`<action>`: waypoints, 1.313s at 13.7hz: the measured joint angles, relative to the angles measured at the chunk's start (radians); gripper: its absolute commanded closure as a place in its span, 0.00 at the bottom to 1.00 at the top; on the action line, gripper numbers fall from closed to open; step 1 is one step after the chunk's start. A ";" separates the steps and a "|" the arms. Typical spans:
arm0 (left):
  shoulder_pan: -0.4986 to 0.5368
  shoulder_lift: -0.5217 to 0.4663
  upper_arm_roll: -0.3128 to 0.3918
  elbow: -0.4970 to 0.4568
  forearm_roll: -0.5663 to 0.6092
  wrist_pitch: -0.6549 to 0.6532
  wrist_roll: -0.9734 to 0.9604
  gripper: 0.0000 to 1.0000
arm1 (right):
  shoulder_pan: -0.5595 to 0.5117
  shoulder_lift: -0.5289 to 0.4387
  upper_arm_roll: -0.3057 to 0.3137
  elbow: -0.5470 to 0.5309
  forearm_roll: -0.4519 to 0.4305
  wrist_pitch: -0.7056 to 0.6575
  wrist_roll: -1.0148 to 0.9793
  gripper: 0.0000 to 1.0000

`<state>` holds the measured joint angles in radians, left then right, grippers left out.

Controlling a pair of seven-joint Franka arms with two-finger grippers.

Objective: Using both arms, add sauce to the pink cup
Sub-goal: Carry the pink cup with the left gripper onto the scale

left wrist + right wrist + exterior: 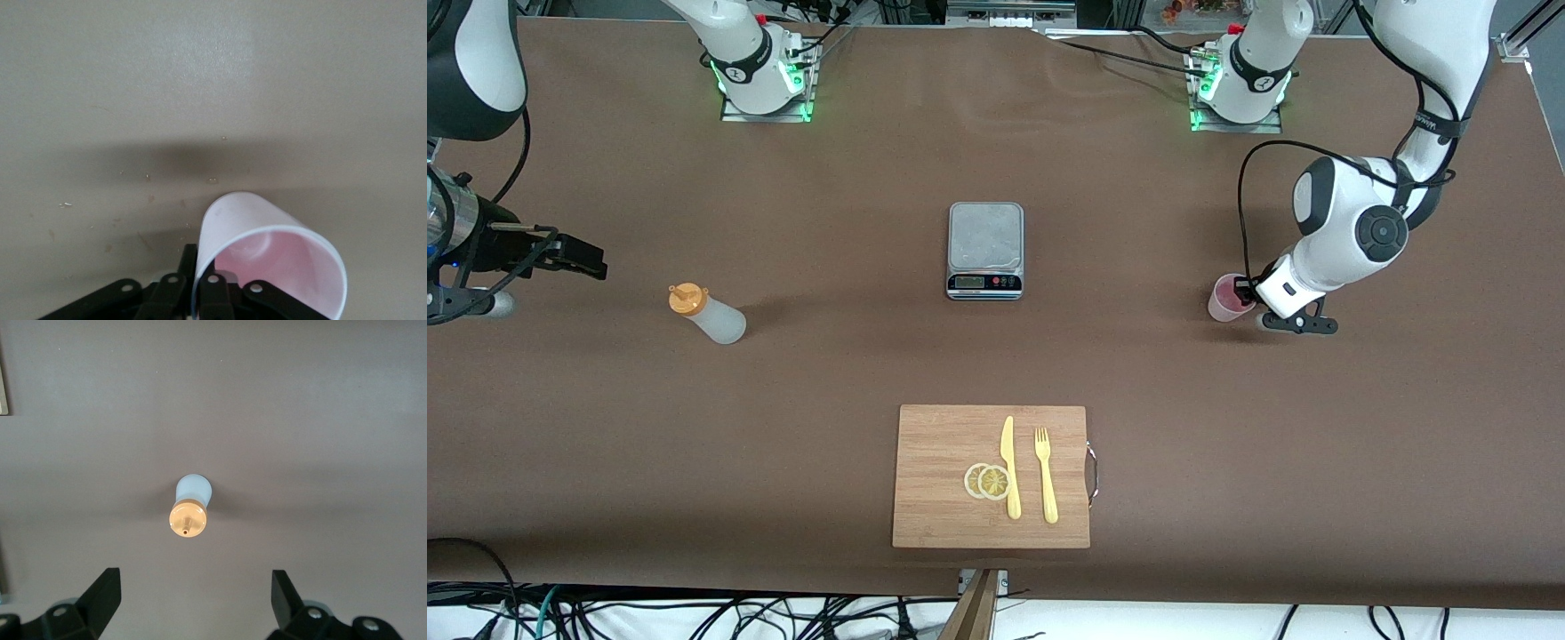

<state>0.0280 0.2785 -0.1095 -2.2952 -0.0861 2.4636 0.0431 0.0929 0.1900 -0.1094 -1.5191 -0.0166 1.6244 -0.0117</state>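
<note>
Front view: one pink cup (1230, 297) (gripped).

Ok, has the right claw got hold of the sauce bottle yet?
No: in the right wrist view the right claw hangs open, its fingers well apart from the sauce bottle standing on the table.

- Both arms (1352, 227): glossy white shells, black joint caps, loose black cables.
- Bases (765, 80): metal plates, green LEDs, red connector on each.
- Right gripper (193, 603): black wedge fingers.
- Left gripper (200, 293): black linkage, silver screws.
</note>
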 measured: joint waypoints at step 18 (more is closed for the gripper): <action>-0.363 -0.062 -0.316 0.194 -0.044 -0.148 -0.817 1.00 | -0.002 0.000 0.000 0.000 0.000 0.000 0.000 0.00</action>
<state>-0.3355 0.2161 -0.4258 -2.1010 -0.1305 2.3152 -0.7735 0.0914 0.1903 -0.1098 -1.5191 -0.0170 1.6244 -0.0118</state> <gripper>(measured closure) 0.960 0.000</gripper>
